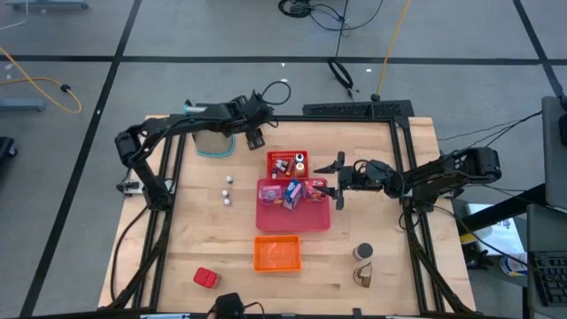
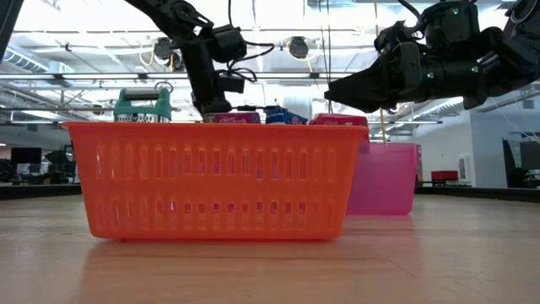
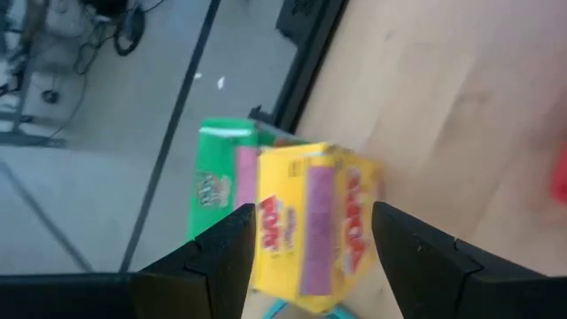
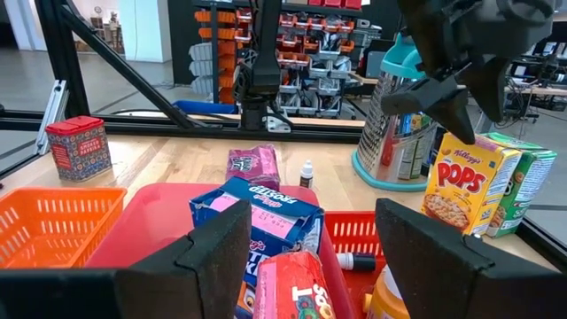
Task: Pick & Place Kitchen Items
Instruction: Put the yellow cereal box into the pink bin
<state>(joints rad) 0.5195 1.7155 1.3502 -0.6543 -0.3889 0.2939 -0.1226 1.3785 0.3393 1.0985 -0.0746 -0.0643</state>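
The left gripper (image 1: 256, 135) hangs at about eleven o'clock of the table, fingers apart, directly above the yellow box (image 3: 314, 226) standing beside the green box (image 3: 215, 182). The step looks like reaching: next it must descend squarely and close. The right gripper (image 1: 337, 182), fingers apart, waits at three o'clock of the pink tray (image 1: 323, 221).

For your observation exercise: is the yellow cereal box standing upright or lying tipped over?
Upright. In the right wrist view the yellow cardboard cereal box stands on its base on the wooden table, lettering level, beside the green box.
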